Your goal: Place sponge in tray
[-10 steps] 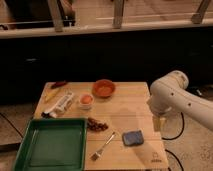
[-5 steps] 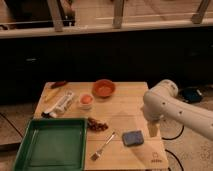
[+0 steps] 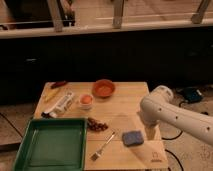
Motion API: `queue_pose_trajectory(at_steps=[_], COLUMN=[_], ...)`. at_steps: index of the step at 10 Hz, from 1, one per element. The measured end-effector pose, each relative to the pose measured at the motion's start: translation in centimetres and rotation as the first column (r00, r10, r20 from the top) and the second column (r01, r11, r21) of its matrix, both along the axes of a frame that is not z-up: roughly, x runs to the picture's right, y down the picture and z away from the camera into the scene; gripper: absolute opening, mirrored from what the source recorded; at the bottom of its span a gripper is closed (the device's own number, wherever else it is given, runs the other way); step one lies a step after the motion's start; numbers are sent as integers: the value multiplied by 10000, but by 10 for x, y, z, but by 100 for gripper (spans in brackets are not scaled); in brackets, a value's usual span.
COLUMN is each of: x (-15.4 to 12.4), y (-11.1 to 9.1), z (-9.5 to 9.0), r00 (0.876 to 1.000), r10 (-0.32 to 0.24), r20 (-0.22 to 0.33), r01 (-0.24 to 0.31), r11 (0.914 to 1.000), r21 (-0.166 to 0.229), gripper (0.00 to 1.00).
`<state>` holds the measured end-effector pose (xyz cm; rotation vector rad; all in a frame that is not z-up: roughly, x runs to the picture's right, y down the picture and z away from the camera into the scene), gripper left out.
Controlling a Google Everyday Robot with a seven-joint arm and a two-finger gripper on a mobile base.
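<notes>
Sponge (image 3: 133,138) lies flat near the front edge of the wooden table (image 3: 127,102), outside the green tray (image 3: 50,147) at front left, with a brush (image 3: 102,146) between them. Just right of the sponge, the gripper (image 3: 149,133) hangs under the white arm (image 3: 165,107), fingers spread and holding nothing. Farther back sit a white-labelled tube (image 3: 61,105) and an orange bowl (image 3: 104,88).

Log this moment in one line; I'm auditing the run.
sponge: outside tray, ungrasped | tray: empty | gripper: open, beside sponge
</notes>
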<state>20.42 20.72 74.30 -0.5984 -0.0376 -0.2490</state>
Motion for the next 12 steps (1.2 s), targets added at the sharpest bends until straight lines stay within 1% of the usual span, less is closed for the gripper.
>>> queue_pose_trajectory(at_steps=[4,5,6,12], x=[-8,-6,-7,-14], y=[17,25,29,45], z=[12,17,21,37], r00=[9986,9977,9970,9909], r10=[-357,-462,-508,-781], r20=[388,504,592,1094], r01=[360,468,517,806], r11=[9993,9988,9986,9966], r21=[-66,-107,-126,-180], gripper=[80,80,80,80])
